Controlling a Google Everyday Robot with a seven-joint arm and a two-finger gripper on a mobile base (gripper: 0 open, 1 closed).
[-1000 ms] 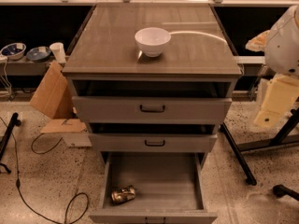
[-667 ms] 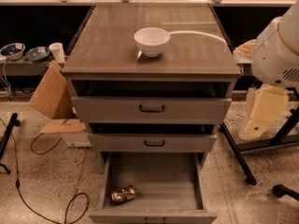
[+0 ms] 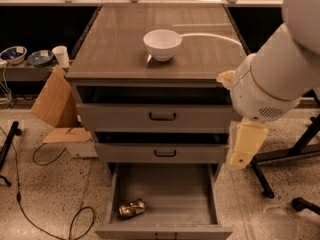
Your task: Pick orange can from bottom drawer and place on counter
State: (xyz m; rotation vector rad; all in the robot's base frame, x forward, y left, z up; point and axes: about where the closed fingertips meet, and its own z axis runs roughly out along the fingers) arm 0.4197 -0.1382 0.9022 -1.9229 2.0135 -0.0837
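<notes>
Can [image 3: 131,208]: lying on its side on the floor of the pulled-out bottom drawer [image 3: 172,191], toward 7 o'clock, near the left wall. Gripper [image 3: 244,145]: cream, hanging from the white arm [image 3: 280,69] at 3 o'clock of the cabinet, level with the middle drawer [image 3: 165,153] and well apart from the can — whether it is spread or pressed together does not show. Bench [image 3: 112,54]: carries one white bowl [image 3: 162,44], upright, a little toward 6 o'clock of centre.

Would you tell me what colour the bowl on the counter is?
White bowl, camera view; gripper hangs beside the middle drawer.
</notes>
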